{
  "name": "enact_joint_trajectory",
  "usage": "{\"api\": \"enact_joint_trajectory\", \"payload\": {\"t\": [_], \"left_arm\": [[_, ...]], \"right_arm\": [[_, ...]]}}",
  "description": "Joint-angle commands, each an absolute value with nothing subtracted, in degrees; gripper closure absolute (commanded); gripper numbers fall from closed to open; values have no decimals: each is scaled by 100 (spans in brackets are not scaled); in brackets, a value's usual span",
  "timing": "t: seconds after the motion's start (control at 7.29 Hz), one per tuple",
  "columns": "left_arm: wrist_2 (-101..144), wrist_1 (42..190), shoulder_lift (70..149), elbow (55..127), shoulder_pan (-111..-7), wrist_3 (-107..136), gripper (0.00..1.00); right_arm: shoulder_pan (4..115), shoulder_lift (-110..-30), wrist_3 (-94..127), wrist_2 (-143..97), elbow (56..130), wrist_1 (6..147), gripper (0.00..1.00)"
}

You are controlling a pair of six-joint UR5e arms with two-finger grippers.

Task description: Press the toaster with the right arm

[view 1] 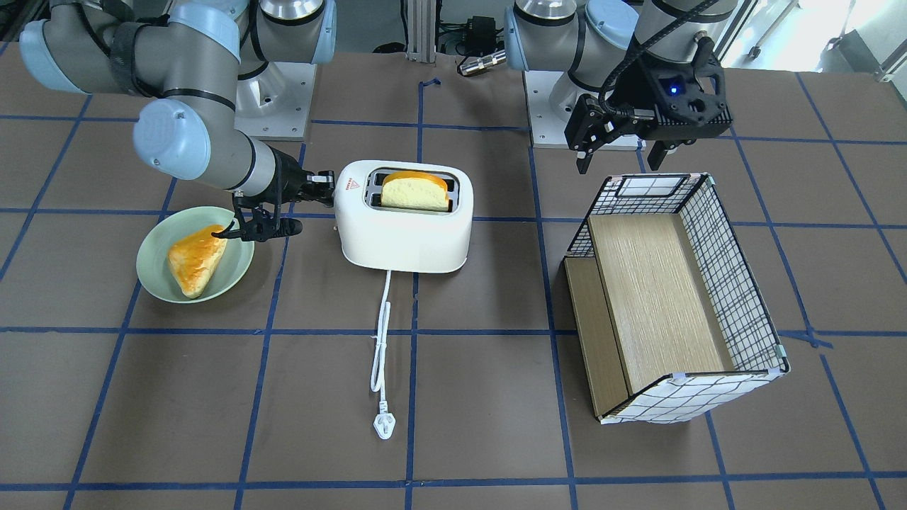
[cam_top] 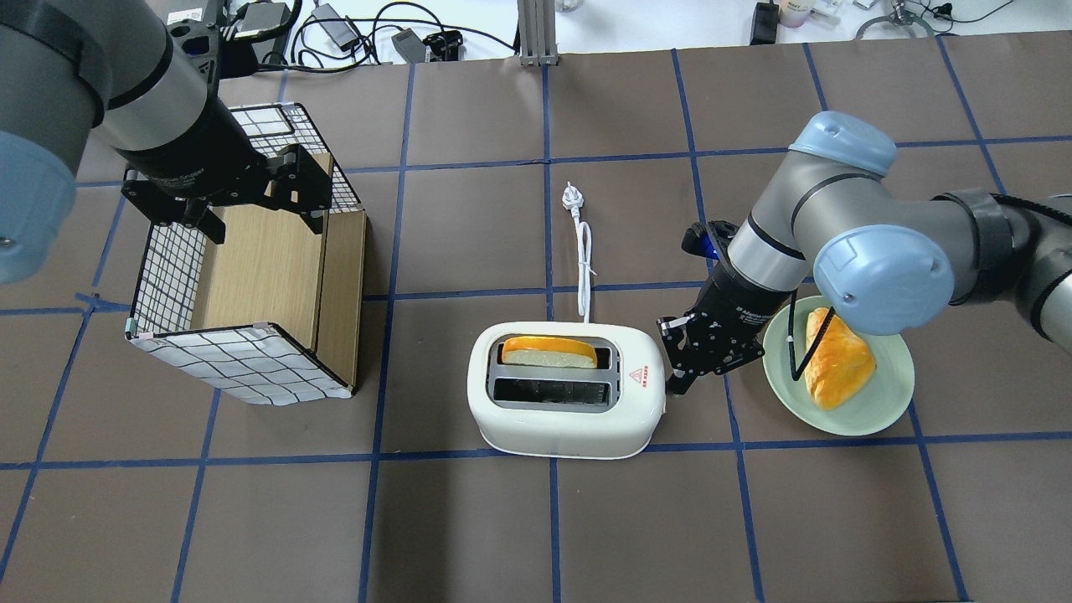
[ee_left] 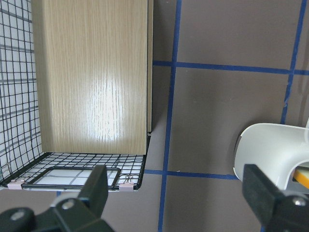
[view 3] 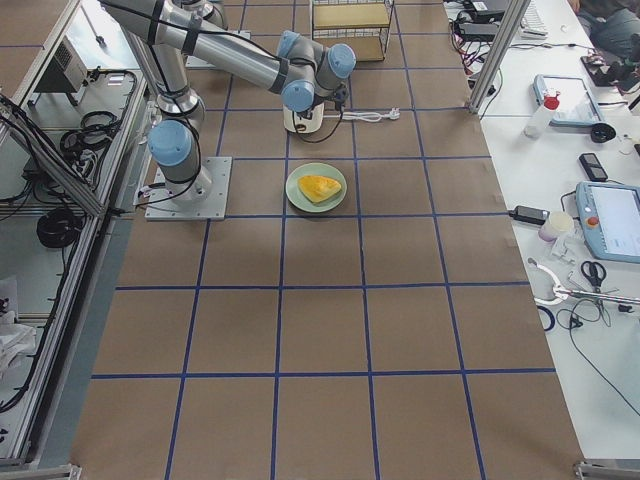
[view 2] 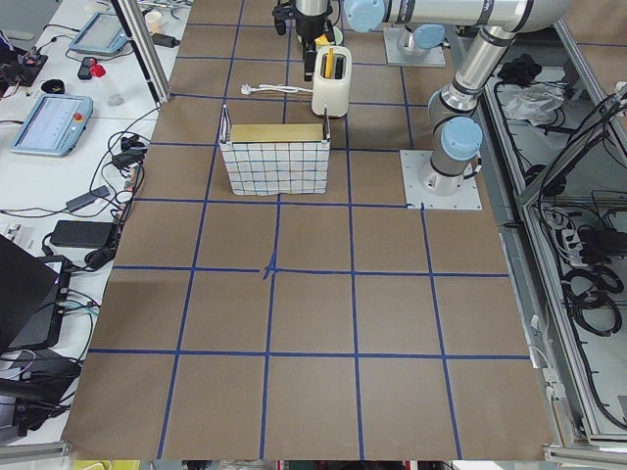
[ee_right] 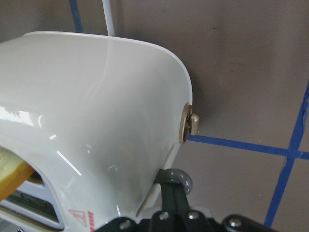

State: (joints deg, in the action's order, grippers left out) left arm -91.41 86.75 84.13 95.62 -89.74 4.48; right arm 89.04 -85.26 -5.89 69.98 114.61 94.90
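The white two-slot toaster (view 1: 404, 237) stands mid-table with a bread slice (view 1: 416, 191) in one slot; it also shows in the overhead view (cam_top: 569, 419). My right gripper (view 1: 327, 190) is at the toaster's end wall. In the overhead view (cam_top: 675, 383) its shut fingers reach the toaster's right end. In the right wrist view (ee_right: 171, 186) the fingertips sit against the white shell, below a beige knob (ee_right: 189, 129). My left gripper (view 1: 620, 159) hangs open and empty above the wire-grid basket's (view 1: 730, 269) rim, fingers (ee_left: 99, 188) spread wide.
A green plate (view 1: 152, 273) with a toasted bread wedge (view 1: 195, 258) sits under the right wrist, beside the toaster. The toaster's white cord runs to a loose plug (view 1: 383, 426) on the table. The basket (cam_top: 243, 360) has a wooden floor.
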Motion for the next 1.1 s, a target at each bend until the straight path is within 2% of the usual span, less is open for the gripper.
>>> {"api": "enact_joint_trajectory", "payload": {"t": [0.0,0.96], "left_arm": [[-9141,8675,8411,9562,-8974,448,0],[-9141,8675,8411,9562,-8974,448,0]], "right_arm": [[8903,-8429,-589,7005,11461,9562,100],[8903,-8349,-379,7057,11558,9888,100]]}}
